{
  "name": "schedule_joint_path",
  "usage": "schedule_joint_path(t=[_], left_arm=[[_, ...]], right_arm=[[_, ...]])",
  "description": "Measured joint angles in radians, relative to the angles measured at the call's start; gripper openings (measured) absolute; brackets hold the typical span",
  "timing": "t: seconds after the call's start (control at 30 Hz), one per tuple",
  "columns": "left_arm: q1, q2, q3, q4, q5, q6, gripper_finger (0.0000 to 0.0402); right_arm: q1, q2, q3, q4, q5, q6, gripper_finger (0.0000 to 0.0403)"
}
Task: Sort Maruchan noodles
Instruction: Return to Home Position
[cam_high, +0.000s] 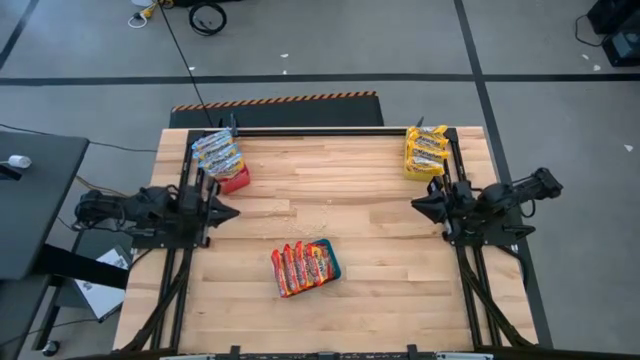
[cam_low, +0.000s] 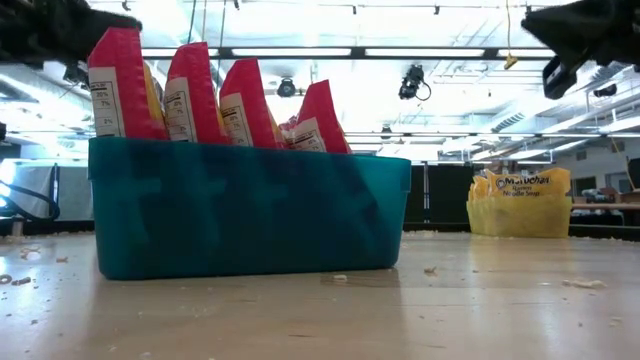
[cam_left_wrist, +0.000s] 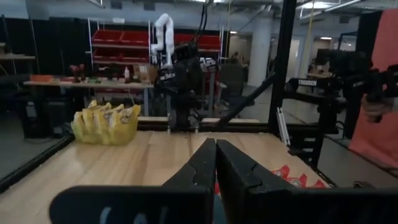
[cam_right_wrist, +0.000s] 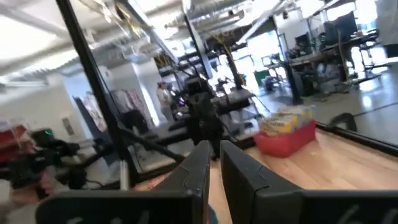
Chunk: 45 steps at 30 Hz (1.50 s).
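Several red-orange Maruchan noodles packets (cam_high: 300, 268) stand on edge in the teal tray (cam_high: 331, 262), near the table's middle front; the low view shows the same packets (cam_low: 190, 95) and tray (cam_low: 250, 210). Blue-trimmed packets (cam_high: 217, 153) fill the red bin (cam_high: 236, 180) at the far left. Yellow packets (cam_high: 426, 146) fill the yellow bin (cam_high: 424, 172) at the far right. My left gripper (cam_high: 232, 212) hovers shut at the table's left edge, pointing right and holding nothing. My right gripper (cam_high: 416, 205) hovers slightly open at the right edge, pointing left and holding nothing.
Black frame rails run along both table sides under the arms, and a bar (cam_high: 320, 131) crosses the far edge. Small crumbs (cam_high: 318, 205) lie on the bare wood between the two grippers. The tray stands nearer the front edge than the arms.
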Motion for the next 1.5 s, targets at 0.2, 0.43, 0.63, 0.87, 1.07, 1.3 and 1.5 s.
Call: schedule_joint_path(t=[0.2,0.43,0.63,0.87,1.07,1.3,1.5], left_arm=[[0.000,0.002,0.027,0.066,0.021,0.141,0.0018],[0.000,0.003,0.027,0.058,0.021,0.183,0.0018],[0.000,0.003,0.026,-0.036,-0.063,0.156,0.0018],[0.000,0.004,0.026,-0.061,-0.064,0.155,0.0018],[0.000,0.004,0.026,-0.061,-0.064,0.155,0.0018],[0.000,0.004,0.026,-0.061,-0.064,0.155,0.0018],[0.000,0.004,0.026,-0.061,-0.064,0.155,0.0018]], right_arm=[[-0.097,0.000,-0.054,0.029,-0.215,0.116,0.0045],[-0.303,0.000,-0.076,0.093,-0.291,0.021,0.0045],[-0.453,0.000,-0.077,0.011,-0.436,0.062,0.0046],[-0.506,0.003,-0.077,-0.038,-0.406,-0.039,0.0045],[-0.505,0.005,-0.077,-0.036,-0.386,-0.057,0.0045],[-0.505,0.005,-0.077,-0.030,-0.385,-0.057,0.0045],[-0.505,0.005,-0.077,-0.029,-0.385,-0.057,0.0045]])
